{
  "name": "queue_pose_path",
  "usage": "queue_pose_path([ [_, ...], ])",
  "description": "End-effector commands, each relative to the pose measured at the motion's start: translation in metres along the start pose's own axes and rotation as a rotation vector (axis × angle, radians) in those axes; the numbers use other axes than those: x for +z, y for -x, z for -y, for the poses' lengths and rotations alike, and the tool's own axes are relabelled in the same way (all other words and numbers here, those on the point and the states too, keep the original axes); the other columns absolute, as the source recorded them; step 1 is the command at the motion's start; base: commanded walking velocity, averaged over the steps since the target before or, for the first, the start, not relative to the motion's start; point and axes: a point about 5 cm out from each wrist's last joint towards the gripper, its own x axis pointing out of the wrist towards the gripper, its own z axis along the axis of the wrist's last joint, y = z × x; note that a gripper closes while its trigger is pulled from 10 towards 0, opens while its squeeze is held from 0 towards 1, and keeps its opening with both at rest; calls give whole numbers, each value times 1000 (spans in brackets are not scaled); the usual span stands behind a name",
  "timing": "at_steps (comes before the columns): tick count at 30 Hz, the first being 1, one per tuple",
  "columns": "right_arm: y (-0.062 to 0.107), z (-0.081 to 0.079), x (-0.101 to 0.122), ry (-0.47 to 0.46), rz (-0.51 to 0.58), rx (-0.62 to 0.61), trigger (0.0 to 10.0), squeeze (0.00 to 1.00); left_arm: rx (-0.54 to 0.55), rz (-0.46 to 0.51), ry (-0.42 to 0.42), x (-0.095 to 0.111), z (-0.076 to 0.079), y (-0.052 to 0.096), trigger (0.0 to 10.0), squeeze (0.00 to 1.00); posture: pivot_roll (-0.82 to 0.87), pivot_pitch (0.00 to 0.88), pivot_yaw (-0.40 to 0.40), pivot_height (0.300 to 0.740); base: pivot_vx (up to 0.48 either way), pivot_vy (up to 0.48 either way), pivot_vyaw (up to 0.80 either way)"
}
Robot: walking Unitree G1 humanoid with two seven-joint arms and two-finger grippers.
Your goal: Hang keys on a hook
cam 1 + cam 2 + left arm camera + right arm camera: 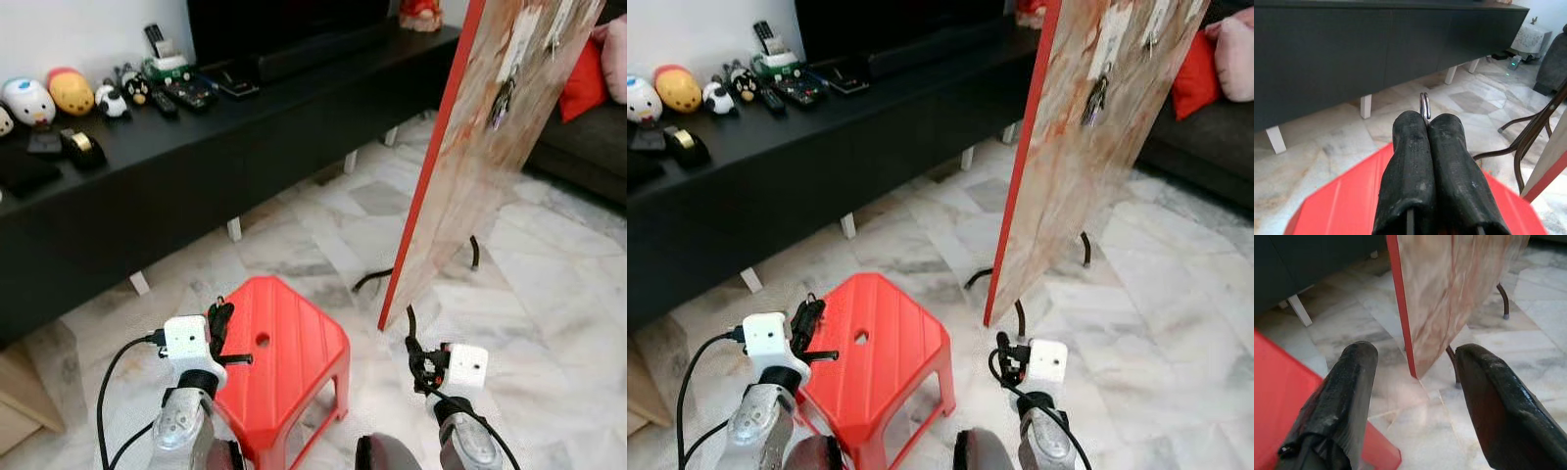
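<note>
My left gripper (1427, 120) is shut on a thin metal key ring (1424, 105) that pokes out between its fingertips; the keys themselves are hidden. It hovers over the left side of a red plastic stool (284, 352). My right gripper (1415, 357) is open and holds nothing, low beside the stool's right side (416, 354). In front of it a marbled board with a red edge (490, 147) leans on a dark metal stand (474, 253). A bunch of keys (503, 102) hangs on the board's upper part; its hooks are too small to make out.
A long black TV console (196, 157) runs along the wall, carrying toys (49, 96) and remote controls (191, 93). A dark sofa with a red cushion (586, 83) stands at the right. A wooden piece (20, 401) sits at the lower left. Marble floor lies between stool and board.
</note>
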Motion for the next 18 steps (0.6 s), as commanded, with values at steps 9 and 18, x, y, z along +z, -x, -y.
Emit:
queue_pose_path([
  [9, -2, 3, 7, -6, 19, -11, 10000, 0, 0, -15, -11, 0, -2, 2, 10000, 0, 1, 1, -89, 740, 0, 0, 0],
  [18, 0, 5, 1, -8, -8, -23, 10000, 0, 6, -72, -68, -14, -13, 5, 10000, 0, 3, 4, -89, 740, 0, 0, 0],
])
